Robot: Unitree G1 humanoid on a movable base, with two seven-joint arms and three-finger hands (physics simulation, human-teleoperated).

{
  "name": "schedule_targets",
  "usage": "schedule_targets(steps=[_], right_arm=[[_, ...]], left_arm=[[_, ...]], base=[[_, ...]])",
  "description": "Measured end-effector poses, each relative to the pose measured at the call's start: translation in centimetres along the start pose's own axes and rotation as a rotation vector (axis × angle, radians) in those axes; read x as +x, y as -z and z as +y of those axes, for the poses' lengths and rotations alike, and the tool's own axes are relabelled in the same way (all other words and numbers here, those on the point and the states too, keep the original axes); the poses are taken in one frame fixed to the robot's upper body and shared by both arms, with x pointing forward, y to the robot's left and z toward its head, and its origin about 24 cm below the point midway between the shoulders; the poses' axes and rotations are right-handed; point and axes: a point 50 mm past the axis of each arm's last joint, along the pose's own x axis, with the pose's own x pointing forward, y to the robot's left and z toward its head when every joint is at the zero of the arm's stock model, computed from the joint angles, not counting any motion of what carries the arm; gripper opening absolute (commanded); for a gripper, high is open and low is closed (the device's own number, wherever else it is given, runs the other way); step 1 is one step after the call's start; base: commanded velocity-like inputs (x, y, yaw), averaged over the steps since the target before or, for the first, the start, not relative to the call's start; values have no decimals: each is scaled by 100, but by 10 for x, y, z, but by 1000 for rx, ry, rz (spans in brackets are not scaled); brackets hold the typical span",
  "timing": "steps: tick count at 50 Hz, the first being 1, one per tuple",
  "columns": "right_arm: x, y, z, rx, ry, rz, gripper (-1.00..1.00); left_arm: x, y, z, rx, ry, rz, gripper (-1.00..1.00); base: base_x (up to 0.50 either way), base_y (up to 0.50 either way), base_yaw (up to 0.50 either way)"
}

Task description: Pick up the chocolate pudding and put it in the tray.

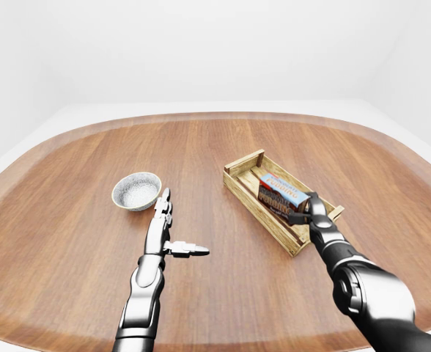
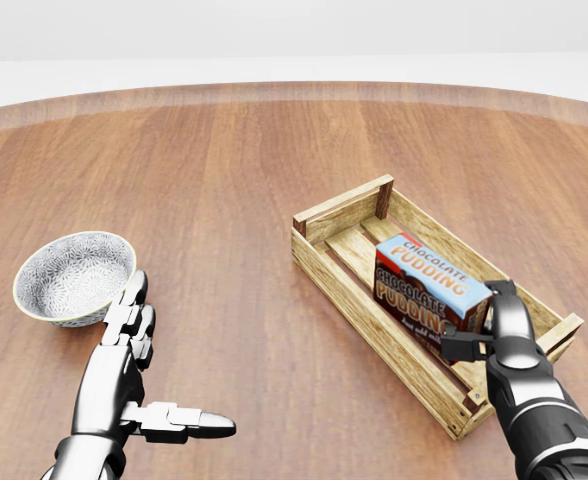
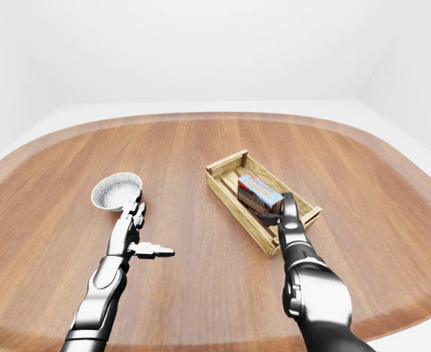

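The right robot hand (image 2: 481, 322) grasps the chocolate pudding (image 2: 431, 286) inside the tray (image 2: 346, 292). Lower it flat onto the slats, then release. Left robot hand (image 2: 134, 370) rests released.

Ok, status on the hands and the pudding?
Right hand fingers shut on pudding box, box low inside the wooden tray. Left hand open, idle beside the bowl. Nothing in the way.

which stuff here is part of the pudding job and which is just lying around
Part of the job:
chocolate pudding, inside the tray
wooden tray
right robot hand, at the pudding's near end

Just lying about:
patterned bowl, on the table's left
left robot hand, open and idle beside the bowl
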Motion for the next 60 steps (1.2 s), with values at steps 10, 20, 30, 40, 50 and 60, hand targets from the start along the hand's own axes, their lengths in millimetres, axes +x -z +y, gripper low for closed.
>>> schedule_targets(steps=[10, 20, 30, 40, 50, 60], right_arm=[[0, 3, -1, 0, 3, 6, -100], [0, 3, -2, -1, 5, 7, -100], [0, 3, -2, -5, 5, 6, -100], [0, 4, -2, -8, 10, 9, 100], [0, 3, -3, 18, 17, 12, 100], [0, 3, -3, 28, 22, 14, 100]], left_arm=[[0, 0, 0, -2, -1, 2, 100], [0, 0, 1, -4, -3, 3, 100], [0, 0, 1, -4, -3, 3, 100], [0, 0, 1, -3, -2, 3, 100], [0, 0, 1, -2, -1, 2, 100], [0, 0, 0, 0, 0, 1, 100]], base=[[0, 0, 0], [0, 0, 0], [0, 0, 0], [0, 0, 0], [0, 0, 0], [0, 0, 0]])
